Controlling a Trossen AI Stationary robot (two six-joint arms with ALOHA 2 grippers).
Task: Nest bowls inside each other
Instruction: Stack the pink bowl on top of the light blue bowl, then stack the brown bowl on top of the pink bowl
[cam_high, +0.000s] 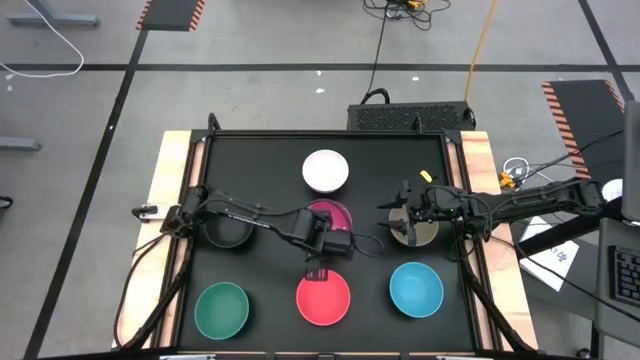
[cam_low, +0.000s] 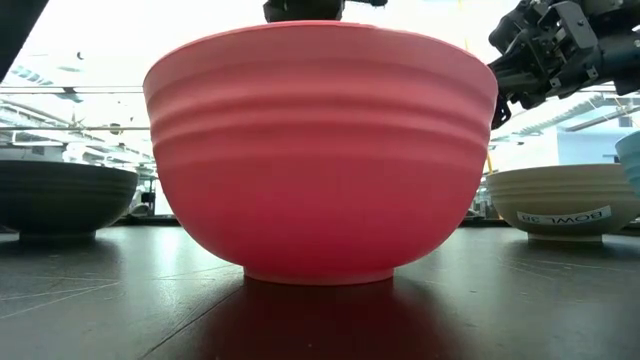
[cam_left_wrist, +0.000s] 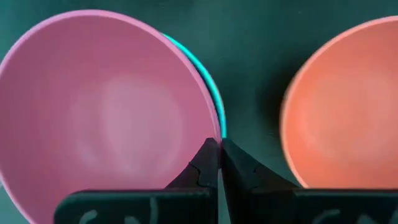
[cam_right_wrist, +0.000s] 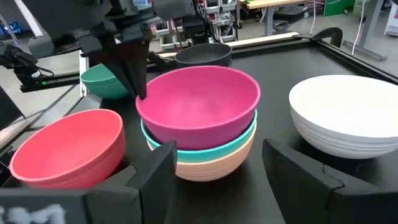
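Lettering on the taupe bowl (cam_low: 562, 212) reads reversed. Left gripper (cam_right_wrist: 138, 84), fingers together, pinches the magenta bowl (cam_right_wrist: 199, 106) mid-table, stacked on teal and orange; right gripper (cam_right_wrist: 214, 171) gapes nearby.

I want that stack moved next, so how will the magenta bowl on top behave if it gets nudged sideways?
The round magenta bowl sits tilted in the teal bowl, so it may rock. It looks rigid and smooth, likely sliding rather than flexing.

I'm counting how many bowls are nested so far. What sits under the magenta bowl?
The magenta bowl sits in a teal bowl, which sits in an orange bowl. Only their rims show; their insides are covered, so anything deeper can't be seen.
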